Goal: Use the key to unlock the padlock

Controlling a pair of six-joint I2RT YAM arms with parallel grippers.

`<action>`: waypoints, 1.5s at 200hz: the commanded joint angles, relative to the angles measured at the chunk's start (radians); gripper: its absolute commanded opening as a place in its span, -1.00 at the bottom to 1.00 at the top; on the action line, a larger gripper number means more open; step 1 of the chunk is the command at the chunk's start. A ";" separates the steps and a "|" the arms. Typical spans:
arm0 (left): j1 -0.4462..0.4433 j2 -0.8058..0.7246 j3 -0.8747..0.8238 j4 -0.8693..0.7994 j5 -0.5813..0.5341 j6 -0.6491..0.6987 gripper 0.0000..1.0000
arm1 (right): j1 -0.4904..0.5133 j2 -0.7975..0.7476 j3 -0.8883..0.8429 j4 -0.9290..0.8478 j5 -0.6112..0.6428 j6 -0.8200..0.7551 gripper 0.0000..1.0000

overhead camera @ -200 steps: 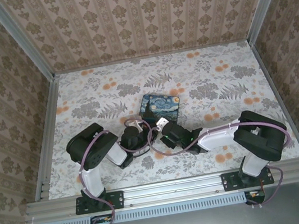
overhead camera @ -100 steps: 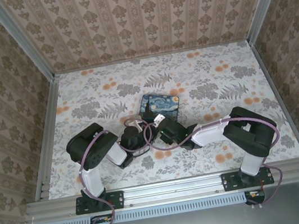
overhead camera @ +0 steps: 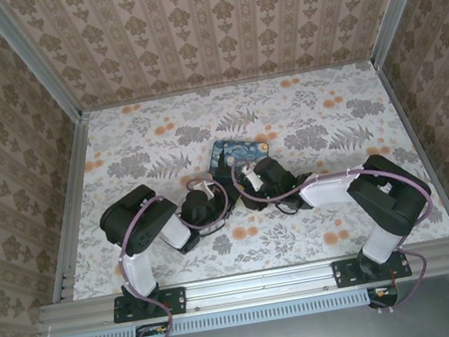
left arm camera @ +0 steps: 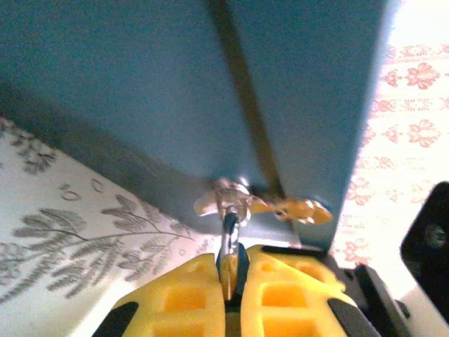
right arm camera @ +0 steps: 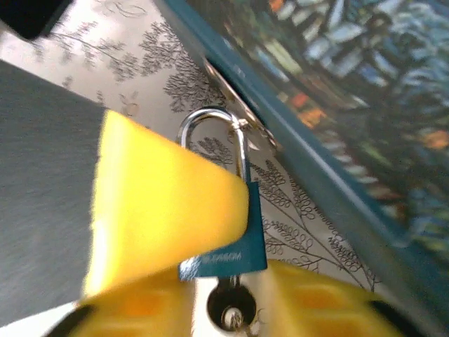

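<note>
At the key-turning step, the left gripper (left arm camera: 230, 281) pinches the small teal padlock (right arm camera: 231, 235), hung on the painted blue tin's (right arm camera: 365, 91) hasp at mid-tabletop, while the right gripper's (right arm camera: 231, 284) jaws stand parted around the inserted thin metal key (right arm camera: 229, 309), which likely needs clasping and twisting next.

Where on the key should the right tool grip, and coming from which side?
Take the key by its round head, the one part sticking out under the padlock. Come from the end away from the shackle, a finger on each flat face: the blade is buried, and the left tool clamps the body.
</note>
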 commanded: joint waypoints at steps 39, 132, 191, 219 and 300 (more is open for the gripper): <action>0.005 0.028 -0.020 -0.043 0.002 0.034 -0.88 | -0.076 -0.115 -0.091 0.213 -0.148 0.234 0.39; 0.022 -0.104 -0.081 -0.093 -0.009 0.090 0.11 | -0.111 0.024 -0.106 0.453 -0.162 0.458 0.41; 0.068 -0.464 -0.041 -0.543 0.004 0.248 0.29 | -0.168 0.100 -0.075 0.543 -0.136 0.535 0.41; 0.115 -0.685 0.067 -0.934 -0.032 0.402 0.51 | -0.201 0.126 -0.025 0.543 -0.150 0.547 0.40; 0.310 -0.698 0.362 -1.393 0.006 0.644 0.84 | -0.216 0.106 -0.100 0.537 -0.217 0.487 0.21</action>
